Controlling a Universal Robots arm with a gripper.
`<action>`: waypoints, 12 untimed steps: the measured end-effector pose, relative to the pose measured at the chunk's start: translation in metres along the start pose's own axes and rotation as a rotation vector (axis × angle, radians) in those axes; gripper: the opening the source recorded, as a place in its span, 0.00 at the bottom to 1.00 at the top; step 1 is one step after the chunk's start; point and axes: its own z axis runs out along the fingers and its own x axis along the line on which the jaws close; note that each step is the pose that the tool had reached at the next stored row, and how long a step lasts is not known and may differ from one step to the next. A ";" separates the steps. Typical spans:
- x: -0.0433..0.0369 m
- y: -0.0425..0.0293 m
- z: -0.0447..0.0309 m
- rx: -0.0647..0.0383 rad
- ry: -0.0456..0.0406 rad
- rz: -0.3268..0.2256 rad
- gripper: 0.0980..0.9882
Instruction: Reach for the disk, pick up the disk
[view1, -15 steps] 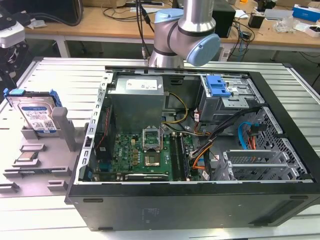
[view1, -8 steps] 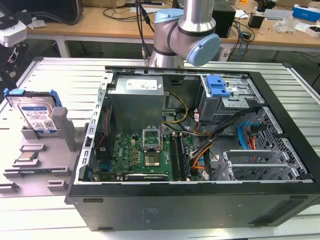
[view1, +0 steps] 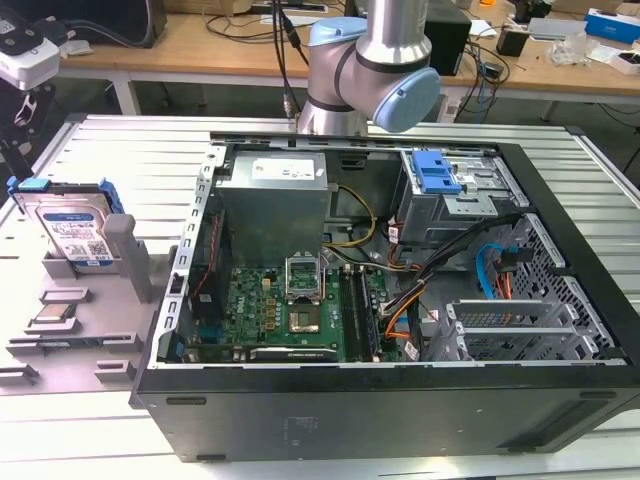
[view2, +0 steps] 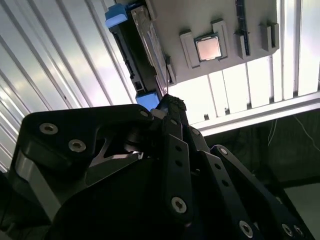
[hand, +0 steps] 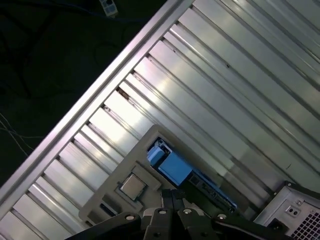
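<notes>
**Status.** The gripper (view2: 172, 106) hangs over the slotted table (view1: 120, 150) and points at the disk (view1: 78, 232). Whether it is open or closed cannot be told from these views. It does not appear to hold anything. The disk stands on edge, leaning, in a slot of the grey holder (view1: 128, 255), just ahead of the gripper. In the second wrist view the gripper's tip sits close to the near blue corner of the bracket (view2: 148, 100). Touching or apart cannot be told.

**Risks (judgement).**
1. The approach seems to line up with the bracket corner rather than the flat faces. Closing there would bear on thin plastic, which may flex or pop off the metal body.
2. The disk leans in its slot. A grasp not square to that lean may twist it, wedge it against the holder wall and drag the holder along.
3. The metal faces look smooth and the label glossy. Friction is likely low, so a shallow bite may slip on lifting.
4. The processor chip (view2: 208, 48) lies in a recess of the same holder, beside the disk and near the gripper. A jolt to the holder may unseat it.

**Materials.**
- Disk: flat silver rectangular slab with a white-and-blue label and a moulded blue bracket round its edges.
- Holder: matt grey and blocky, probably light plastic.
- Table: ribbed bright aluminium, reflective.
- Gripper: black, with bolted linkages, textured at the tip.
</notes>
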 end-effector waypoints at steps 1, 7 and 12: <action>0.0000 0.0000 0.0000 0.000 0.0005 -0.013 0.01; 0.0000 0.0000 0.0000 0.000 0.0029 -0.075 0.01; 0.0000 0.0000 0.0000 0.000 0.0052 -0.133 0.01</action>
